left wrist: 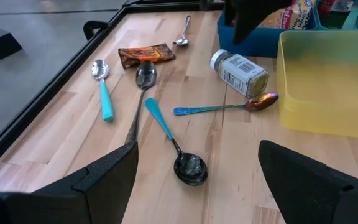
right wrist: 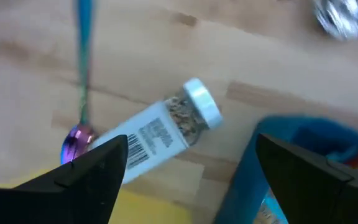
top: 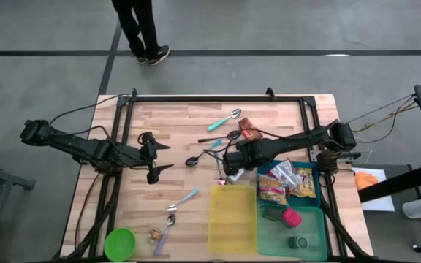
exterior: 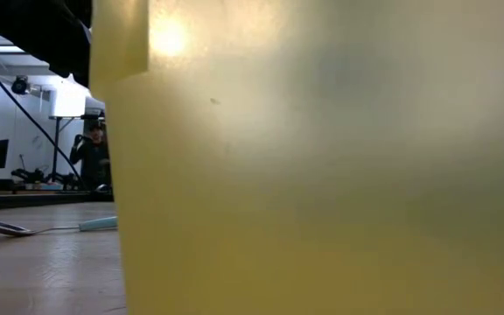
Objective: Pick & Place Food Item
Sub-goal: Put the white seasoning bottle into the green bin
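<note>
Wooden tabletop (top: 188, 124) at frame centre holds the spice jar (right wrist: 160, 134) lying on its side between yellow bin (top: 232, 215) and blue bin (top: 314, 175), right gripper (right wrist: 188, 165) spread open above it; rigid, smooth, prone to roll, best pinched across its body.

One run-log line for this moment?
right tool: open above spice jar | jar: on its side on table, beside yellow bin | left tool: open, idle

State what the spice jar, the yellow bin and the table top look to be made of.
Spice jar: apparently clear plastic or glass, since its contents show through, with a white cap and paper label. Yellow bin: translucent plastic, smooth walls letting light through. Table top: light wood with visible grain and joined strips.
</note>
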You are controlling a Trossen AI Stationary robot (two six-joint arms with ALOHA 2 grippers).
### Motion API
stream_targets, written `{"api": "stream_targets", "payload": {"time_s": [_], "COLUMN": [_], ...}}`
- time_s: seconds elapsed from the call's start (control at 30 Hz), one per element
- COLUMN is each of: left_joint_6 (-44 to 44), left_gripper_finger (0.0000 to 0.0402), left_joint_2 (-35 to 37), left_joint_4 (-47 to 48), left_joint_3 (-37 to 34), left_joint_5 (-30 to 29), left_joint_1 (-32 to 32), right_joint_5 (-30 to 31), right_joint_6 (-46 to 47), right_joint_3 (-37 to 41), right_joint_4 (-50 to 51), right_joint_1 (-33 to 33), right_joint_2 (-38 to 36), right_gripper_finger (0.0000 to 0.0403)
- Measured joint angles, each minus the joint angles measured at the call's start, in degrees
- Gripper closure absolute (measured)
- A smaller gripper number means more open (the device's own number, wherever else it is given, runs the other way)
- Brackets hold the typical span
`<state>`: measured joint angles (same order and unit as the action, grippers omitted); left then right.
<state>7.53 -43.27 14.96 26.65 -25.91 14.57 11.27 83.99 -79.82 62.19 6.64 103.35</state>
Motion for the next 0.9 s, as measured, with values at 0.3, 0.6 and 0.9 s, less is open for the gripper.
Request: {"api": "stream_targets", "payload": {"time_s": [0.3,0.6,0.9], "left_joint_6": [0.0,0.0,0.0], "left_gripper_finger": [0.0066,0.0066,0.0066], "left_joint_2": [0.0,0.0,0.0], "left_joint_4": [0.1,0.1,0.1], "left_joint_3": [0.0,0.0,0.0], "left_joint_5": [0.0,0.0,0.0], "left_joint_1": [0.0,0.0,0.0], "right_joint_5": [5.4,6.8,3.4], "right_joint_6": [24.7,26.5,27.8], "right_joint_3": [3.9,4.7,5.4], "right_joint_4": [-1.6,-6.8,-11.5], "right_joint_1": [0.3,0.4,0.4], "right_joint_2": [0.0,0.0,2.8], "right_gripper_finger": [0.0051,0.0051,0.0051]}}
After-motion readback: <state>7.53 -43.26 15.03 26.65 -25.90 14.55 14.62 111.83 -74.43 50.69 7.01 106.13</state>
